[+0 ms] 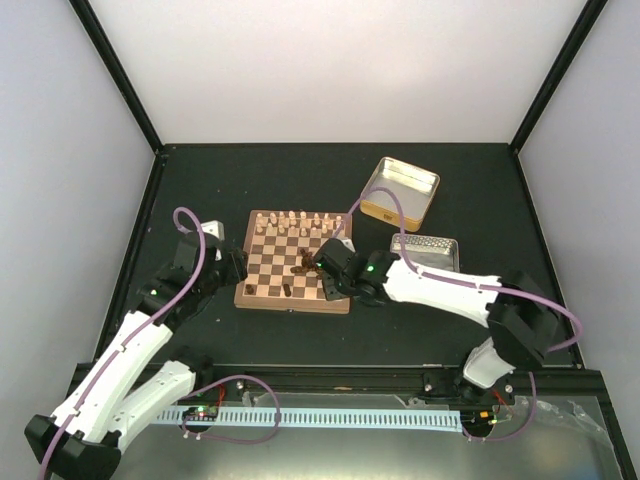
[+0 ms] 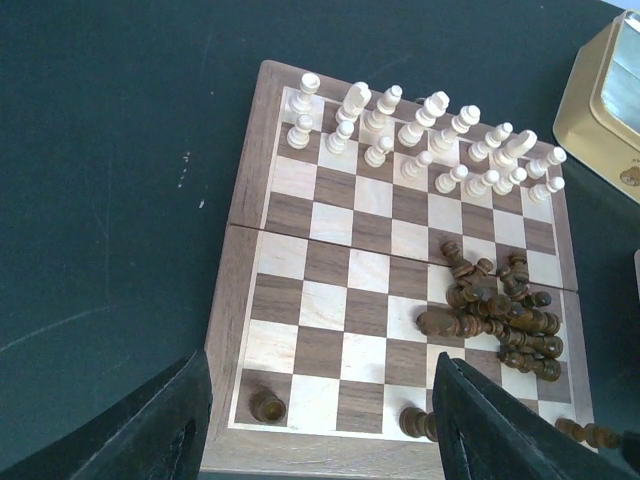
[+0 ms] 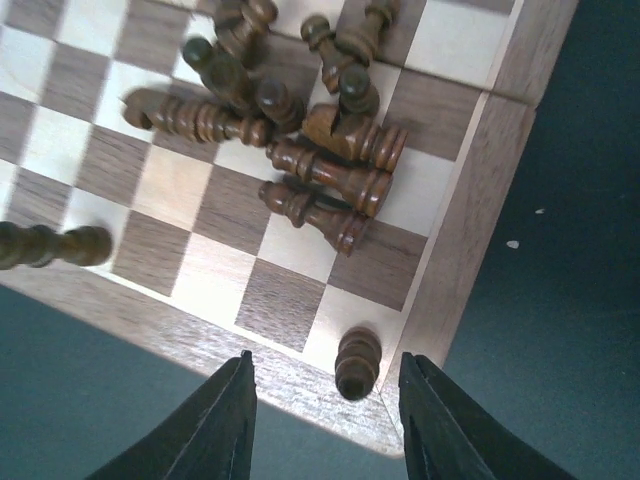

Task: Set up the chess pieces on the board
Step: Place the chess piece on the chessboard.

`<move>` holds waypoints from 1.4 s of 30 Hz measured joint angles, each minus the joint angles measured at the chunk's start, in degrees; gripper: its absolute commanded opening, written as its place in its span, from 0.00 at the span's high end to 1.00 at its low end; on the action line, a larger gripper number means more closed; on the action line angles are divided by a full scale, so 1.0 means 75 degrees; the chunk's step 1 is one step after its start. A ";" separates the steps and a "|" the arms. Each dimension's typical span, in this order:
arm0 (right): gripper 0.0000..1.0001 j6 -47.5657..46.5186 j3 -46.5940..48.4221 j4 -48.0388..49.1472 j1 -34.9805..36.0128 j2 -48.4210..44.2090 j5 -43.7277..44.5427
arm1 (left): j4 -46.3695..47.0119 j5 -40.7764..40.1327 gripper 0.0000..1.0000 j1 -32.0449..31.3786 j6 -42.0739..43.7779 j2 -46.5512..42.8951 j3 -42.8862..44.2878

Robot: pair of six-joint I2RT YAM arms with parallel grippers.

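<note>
The right gripper (image 3: pixel 325 425), open and empty, flanks one small dark brown wooden chessman (image 3: pixel 357 362) upright on the checked wooden chessboard's (image 3: pixel 470 250) near right corner. The left gripper (image 2: pixel 320 440) hovers open and empty at the board's left edge. Most dark chessmen (image 2: pixel 500 315) lie heaped, unplaced.

Premises presented as a robotics laboratory test cell. A black table (image 1: pixel 200 180) was enclosed by plain white panels (image 1: pixel 340 60) set in black frame posts (image 1: pixel 115 70). A left arm (image 1: pixel 130 350) and a right arm (image 1: pixel 450 290), both white machines, were bolted at the table's near edge beside a slotted cable duct (image 1: pixel 340 415).
</note>
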 measured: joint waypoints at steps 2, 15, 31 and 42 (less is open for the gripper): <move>0.59 0.0143 -0.0149 0.0117 -0.0012 -0.0391 0.0041 | 0.0000 0.0003 0.37 0.0000 0.0006 -0.0015 0.0000; 0.53 0.1387 -0.1947 0.0685 -0.0833 -0.2538 0.0393 | 0.0093 0.0000 0.37 0.0000 0.0073 -0.0577 0.0000; 0.62 0.0595 -0.0947 0.0933 -0.0300 -0.0315 -0.0560 | 0.0259 0.0006 0.36 0.0000 0.0125 -0.0810 -0.0050; 0.84 0.0268 -0.0367 0.0731 -0.0044 0.0408 -0.0262 | 0.0274 0.0003 0.36 0.0000 0.0128 -0.0810 -0.0111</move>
